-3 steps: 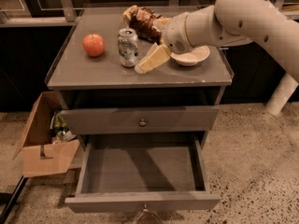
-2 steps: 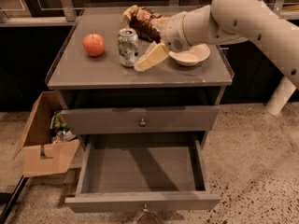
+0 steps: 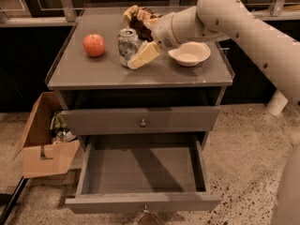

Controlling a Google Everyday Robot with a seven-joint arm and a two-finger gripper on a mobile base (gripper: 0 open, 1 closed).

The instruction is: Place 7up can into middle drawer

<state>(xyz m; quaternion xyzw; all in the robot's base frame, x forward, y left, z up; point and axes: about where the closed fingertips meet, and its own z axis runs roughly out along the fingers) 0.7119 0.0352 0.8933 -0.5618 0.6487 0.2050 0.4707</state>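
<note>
The 7up can (image 3: 127,46) stands upright on the grey cabinet top (image 3: 103,71), silvery with a mottled green-and-white label. My gripper (image 3: 138,59) reaches in from the right and sits right beside the can; its cream fingers (image 3: 145,54) touch or nearly touch the can's right side. The middle drawer (image 3: 140,172) is pulled out below, a wide shallow grey box with nothing in it, and its front panel (image 3: 143,204) faces the camera. The drawer above it (image 3: 140,121) is closed and shows only its face and knob.
A red apple (image 3: 94,44) sits left of the can. A white bowl (image 3: 189,54) is to the right, under my arm. A brown chip bag (image 3: 138,18) lies at the back. An open cardboard box (image 3: 43,142) stands on the floor at the left.
My gripper and arm have shifted slightly left toward the can. The can, apple and bowl have not moved.
</note>
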